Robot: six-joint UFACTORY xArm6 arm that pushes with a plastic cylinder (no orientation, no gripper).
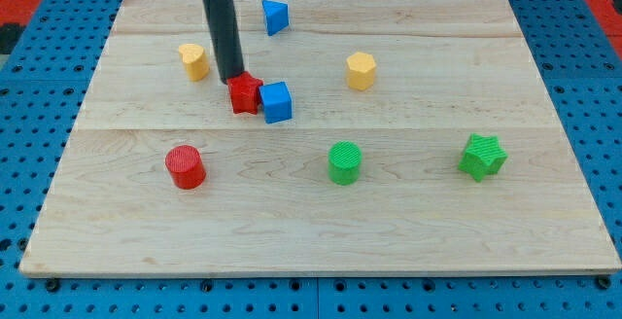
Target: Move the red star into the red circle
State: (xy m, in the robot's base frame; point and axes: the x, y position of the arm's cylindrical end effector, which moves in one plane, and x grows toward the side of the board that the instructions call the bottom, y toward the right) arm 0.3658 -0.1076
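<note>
The red star [245, 94] lies on the wooden board, left of centre, touching a blue cube [277, 102] on its right side. The red circle, a short red cylinder [184, 166], stands lower left of the star, well apart from it. My tip [231, 79] is at the star's upper left edge, touching or nearly touching it. The dark rod rises from there to the view's top.
A yellow block [194, 61] sits left of the rod. A blue triangle block [275, 16] is near the top edge. A yellow hexagon block [361, 70], a green cylinder [344, 161] and a green star [483, 157] lie to the right.
</note>
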